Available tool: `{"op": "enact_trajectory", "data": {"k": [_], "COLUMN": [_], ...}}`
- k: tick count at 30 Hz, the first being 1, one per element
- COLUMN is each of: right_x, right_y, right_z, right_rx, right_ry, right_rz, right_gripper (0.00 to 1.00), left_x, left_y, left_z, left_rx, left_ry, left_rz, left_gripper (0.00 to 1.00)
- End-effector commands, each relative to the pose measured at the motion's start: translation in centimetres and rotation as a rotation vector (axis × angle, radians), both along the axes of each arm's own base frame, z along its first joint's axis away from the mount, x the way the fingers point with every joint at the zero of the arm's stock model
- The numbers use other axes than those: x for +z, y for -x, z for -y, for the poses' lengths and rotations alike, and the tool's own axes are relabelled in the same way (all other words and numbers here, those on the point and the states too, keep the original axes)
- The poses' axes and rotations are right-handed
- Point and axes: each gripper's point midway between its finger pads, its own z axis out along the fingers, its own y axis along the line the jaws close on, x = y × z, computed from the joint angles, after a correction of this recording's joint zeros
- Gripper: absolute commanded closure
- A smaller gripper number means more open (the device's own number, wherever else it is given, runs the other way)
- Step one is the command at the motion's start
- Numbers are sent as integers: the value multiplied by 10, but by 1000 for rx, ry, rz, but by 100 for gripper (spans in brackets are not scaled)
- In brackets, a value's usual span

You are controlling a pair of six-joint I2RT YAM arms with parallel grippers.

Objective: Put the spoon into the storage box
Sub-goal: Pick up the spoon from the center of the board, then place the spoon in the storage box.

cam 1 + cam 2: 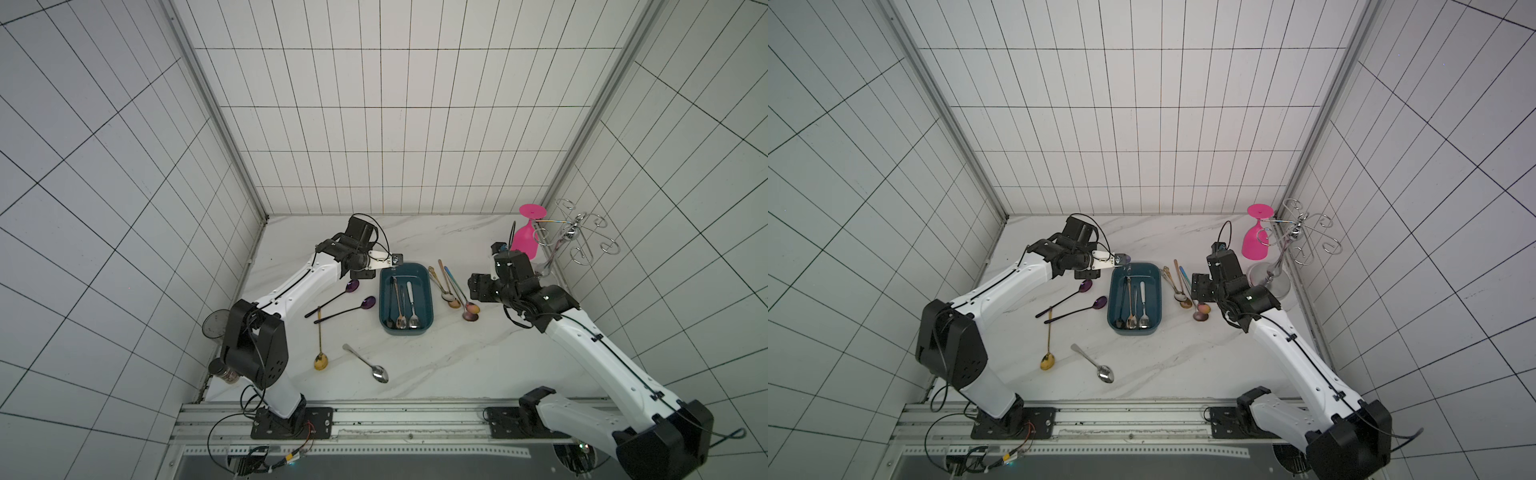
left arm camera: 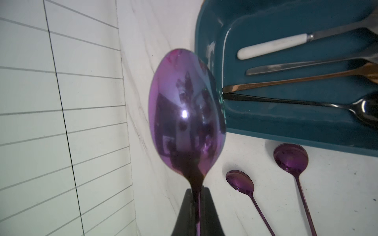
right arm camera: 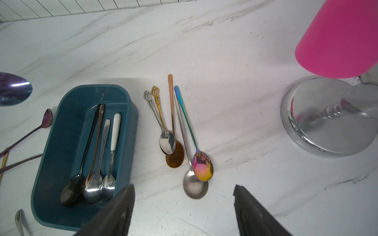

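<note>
Seemingly the clamped purple spoon (image 2: 187,114) points bowl-first, crosswise to the storage box (image 1: 405,331).

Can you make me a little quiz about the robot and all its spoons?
1. True or false: the left gripper has its jaws shut on a big purple spoon.
2. How many spoons lie inside the storage box? A) two B) four C) seven
3. Fill the gap: the upside-down cup is coloured ____.

Key: 1 true; 2 B; 3 pink.
</note>
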Motion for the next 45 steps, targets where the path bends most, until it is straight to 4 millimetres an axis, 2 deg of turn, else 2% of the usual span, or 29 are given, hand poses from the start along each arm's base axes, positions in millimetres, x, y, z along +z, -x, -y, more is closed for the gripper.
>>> {"op": "enact_trajectory", "data": {"k": [1, 5, 12, 19, 27, 29, 30, 32, 38, 45], "right_x": [-12, -14, -20, -22, -29, -30, -30, -33, -33, -34], "right_y": [6, 7, 10, 14, 18, 19, 20, 20, 18, 7], "right_z": [12, 12, 15, 16, 17, 18, 19, 17, 17, 12], "right_rx": [-15, -11, -18, -23, -25, -30, -31, -24, -27, -16], "right_ry": [42, 38, 37, 28, 20, 26, 24, 17, 17, 23], "right_rz": [-29, -35, -50, -59, -70, -76, -77, -80, -83, -96], "right_gripper": [20, 20, 20, 20, 20, 20, 20, 20, 20, 21], "left_x": [-1, -8, -32, -48, -64, -64, -64, -63, -47, -5], "left_y": [29, 40, 60, 59, 45, 49, 53, 59, 69, 84], "left_z": [5, 22, 33, 47, 57, 64, 66, 69, 74, 81], "left_rx": [-355, -519, -856, -1099, -1202, -1231, -1251, -1289, -1291, -1210], "left_ry": [-156, -256, -450, -538, -594, -554, -533, -512, -454, -318], "left_rz": [17, 31, 103, 172, 238, 262, 269, 284, 344, 443], "left_gripper": [100, 100, 100, 100, 100, 74, 65, 57, 47, 39]}}
